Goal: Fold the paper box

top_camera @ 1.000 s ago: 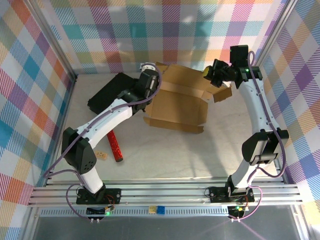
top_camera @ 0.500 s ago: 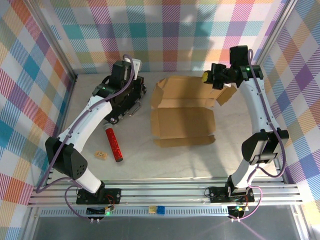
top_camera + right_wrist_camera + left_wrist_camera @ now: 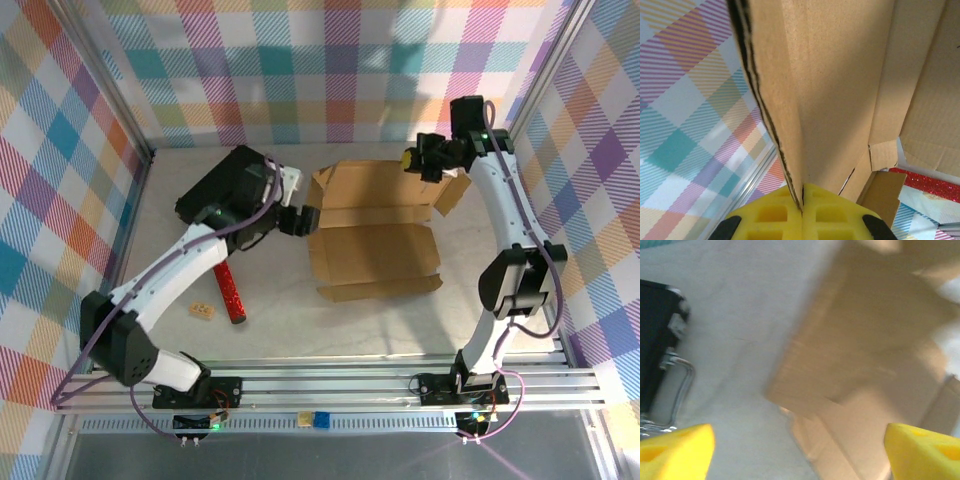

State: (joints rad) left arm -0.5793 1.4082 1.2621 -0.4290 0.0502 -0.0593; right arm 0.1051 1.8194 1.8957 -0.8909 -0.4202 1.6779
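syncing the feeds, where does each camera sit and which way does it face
Top external: above and behind the bases, looking down; both arms show.
Left wrist: on the left claw, facing the paper box and black case; open yellow pads show.
Right wrist: on the right claw, looking along the flap it pinches.
Shared: all see the paper box.

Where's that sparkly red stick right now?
In the top view, the red stick lies left of the paper box, beside a small tan block.

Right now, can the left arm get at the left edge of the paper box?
Probably yes: the left gripper hangs open just beside the paper box, whose left edge is bare, with nothing lying between them.
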